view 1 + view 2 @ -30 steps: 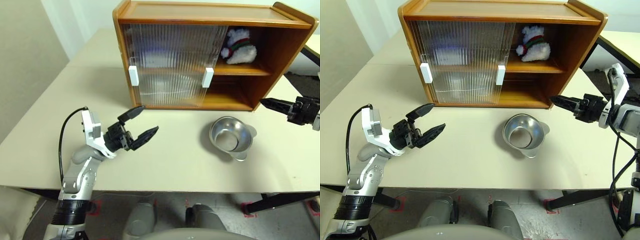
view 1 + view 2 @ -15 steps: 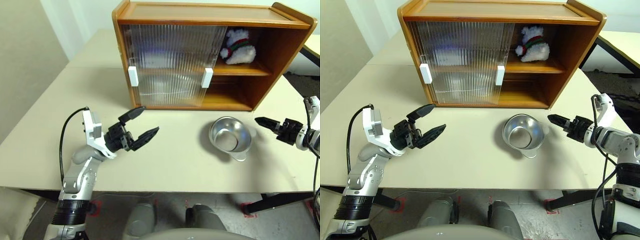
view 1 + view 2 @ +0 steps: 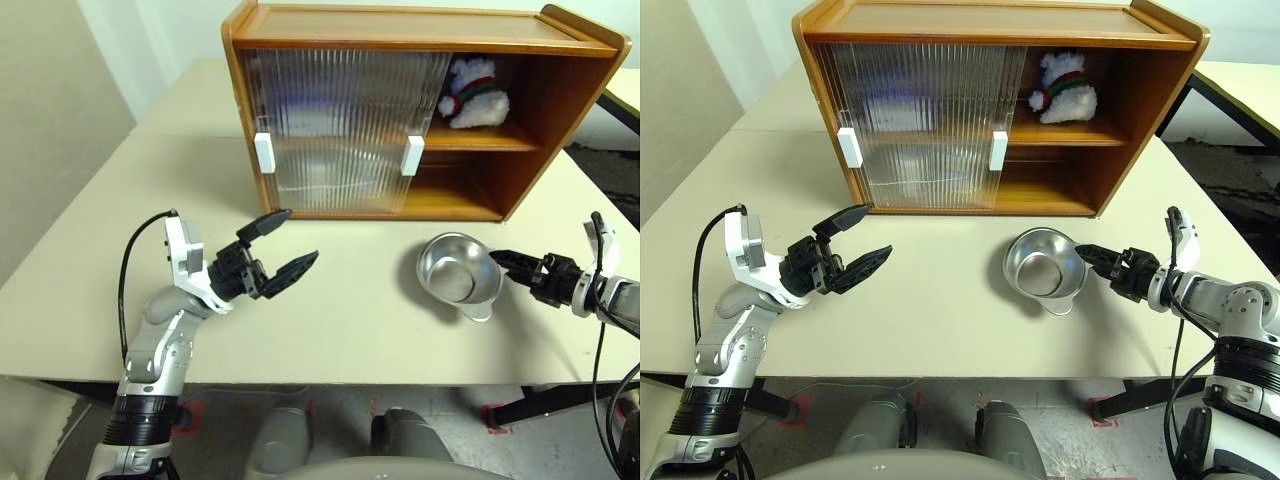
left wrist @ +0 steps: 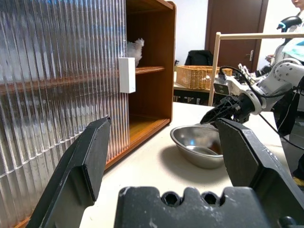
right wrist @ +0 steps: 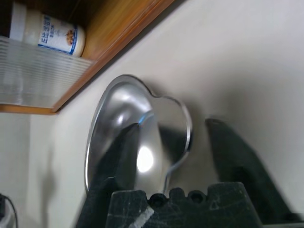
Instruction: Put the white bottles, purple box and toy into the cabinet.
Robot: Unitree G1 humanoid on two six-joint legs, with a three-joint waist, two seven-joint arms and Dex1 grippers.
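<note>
We see the toy (image 3: pixel 1065 88) on the cabinet (image 3: pixel 1140 120) upper shelf, one bottle (image 5: pixel 54 34) on the lower. Right gripper (image 3: pixel 1087 252) straddles the bowl (image 3: pixel 1042 270) rim, jaws part open, gripping nothing. Left gripper (image 3: pixel 865 238) wide open, empty. Risk: closing could tip or drag the bowl.

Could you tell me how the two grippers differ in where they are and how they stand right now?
The left gripper hangs over bare table in front of the cabinet doors, while the right gripper is at the rim of the metal bowl. The left gripper has nothing between its fingers; the right gripper has one finger inside the bowl and one outside, straddling the rim. Both stand open with black fingers.
</note>
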